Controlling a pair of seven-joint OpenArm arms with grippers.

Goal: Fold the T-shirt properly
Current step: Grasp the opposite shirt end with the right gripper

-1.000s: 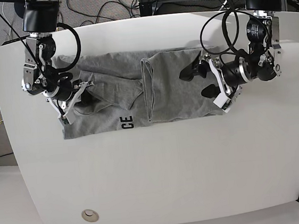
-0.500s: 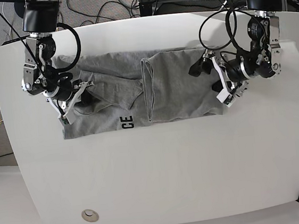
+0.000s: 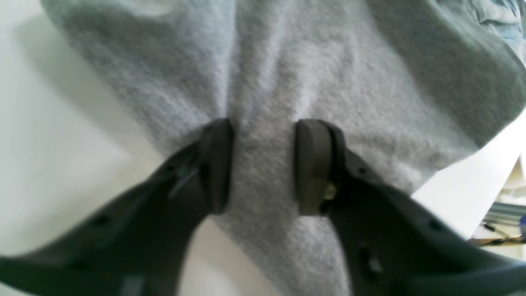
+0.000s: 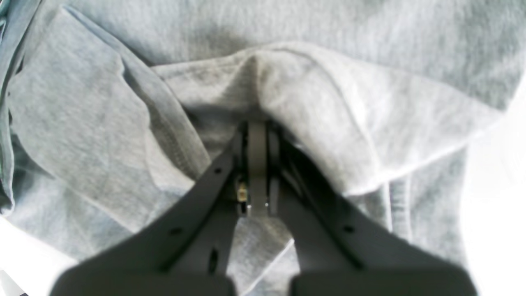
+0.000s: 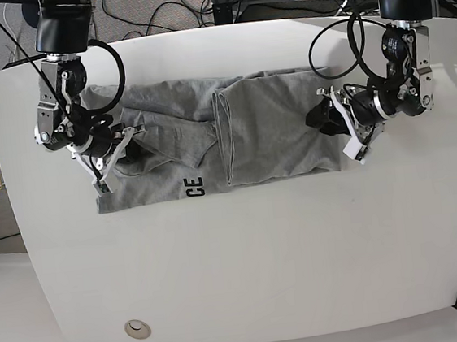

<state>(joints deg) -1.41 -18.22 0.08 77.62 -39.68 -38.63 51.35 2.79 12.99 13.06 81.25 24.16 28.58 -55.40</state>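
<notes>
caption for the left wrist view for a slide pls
Left gripper straddling a raised ridge of the grey T-shirt, jaws partly apart, over the white table.

We see the T-shirt (image 5: 209,144) lying flat across the far half of the surface (image 5: 263,265), stretched from side to side, with the near half of the surface in front of it. One part of the T-shirt is folded over toward the middle, its folded edge running front to back near the centre. The left gripper (image 5: 340,126) sits at the T-shirt's edge on the base view's right, cloth lying between its fingers (image 3: 215,164). The right gripper (image 5: 120,150) sits on the opposite end, under a raised fold of cloth.
</notes>
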